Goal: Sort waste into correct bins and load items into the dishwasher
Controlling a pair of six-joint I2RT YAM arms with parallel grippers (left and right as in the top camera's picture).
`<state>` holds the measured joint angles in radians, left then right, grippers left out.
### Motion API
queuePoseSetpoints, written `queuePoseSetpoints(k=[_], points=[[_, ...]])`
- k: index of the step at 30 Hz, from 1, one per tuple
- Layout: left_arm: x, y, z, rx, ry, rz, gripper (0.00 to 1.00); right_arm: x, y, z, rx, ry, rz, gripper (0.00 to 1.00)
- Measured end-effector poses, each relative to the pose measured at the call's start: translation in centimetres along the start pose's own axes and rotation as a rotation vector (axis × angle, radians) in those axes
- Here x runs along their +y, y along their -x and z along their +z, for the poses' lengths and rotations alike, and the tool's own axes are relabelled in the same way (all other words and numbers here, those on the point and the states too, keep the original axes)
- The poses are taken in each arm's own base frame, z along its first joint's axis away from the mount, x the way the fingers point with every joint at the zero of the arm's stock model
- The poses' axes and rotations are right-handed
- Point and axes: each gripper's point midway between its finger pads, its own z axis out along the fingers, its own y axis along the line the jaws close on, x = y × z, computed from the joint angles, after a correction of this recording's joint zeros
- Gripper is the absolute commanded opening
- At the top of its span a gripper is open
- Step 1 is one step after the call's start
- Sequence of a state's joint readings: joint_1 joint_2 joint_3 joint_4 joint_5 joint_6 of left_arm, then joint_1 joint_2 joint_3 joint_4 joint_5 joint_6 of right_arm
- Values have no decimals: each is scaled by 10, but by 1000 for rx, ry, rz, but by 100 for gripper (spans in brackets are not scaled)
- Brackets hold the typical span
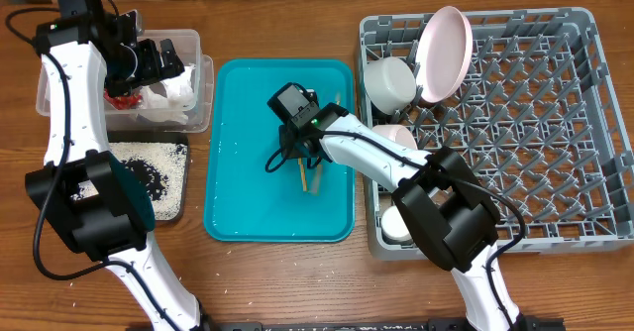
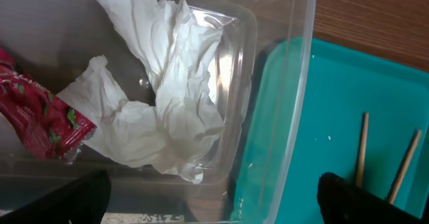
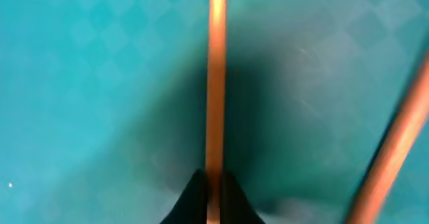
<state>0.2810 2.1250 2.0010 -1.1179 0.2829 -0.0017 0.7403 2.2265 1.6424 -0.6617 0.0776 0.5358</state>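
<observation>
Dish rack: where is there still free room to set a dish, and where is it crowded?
The dish rack is free across its centre and whole right half, from the pink plate over to the right wall. Its left column is crowded: a white bowl beside the plate, another bowl below it, and a small white cup near the front corner.

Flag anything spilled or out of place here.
Nothing looks spilled; nothing looks broken.
</observation>
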Motion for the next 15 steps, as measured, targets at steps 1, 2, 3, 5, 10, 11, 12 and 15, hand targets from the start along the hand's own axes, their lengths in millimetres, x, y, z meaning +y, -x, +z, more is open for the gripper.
queuePoseSetpoints(k=[1,2,3,5,10,11,12,15], points=[[0,0,0,0,0,0,100,-1,-2,-1,9,-6,5,4],[0,0,0,0,0,0,100,-3,-4,-2,20,-14,6,4],[0,0,0,0,0,0,100,-4,-6,-3,33,-22,8,4],[0,0,0,0,0,0,100,-9,-11,-8,65,-48,6,4],[0,0,0,0,0,0,100,-9,-3,-34,122,-108,-24,4],[0,0,0,1,0,0,100,-4,7,-50,112,-105,-37,4],[0,0,0,0,0,0,100,1,16,-69,106,-102,-50,4],[0,0,0,0,0,0,100,8,36,-120,85,-94,-75,4]])
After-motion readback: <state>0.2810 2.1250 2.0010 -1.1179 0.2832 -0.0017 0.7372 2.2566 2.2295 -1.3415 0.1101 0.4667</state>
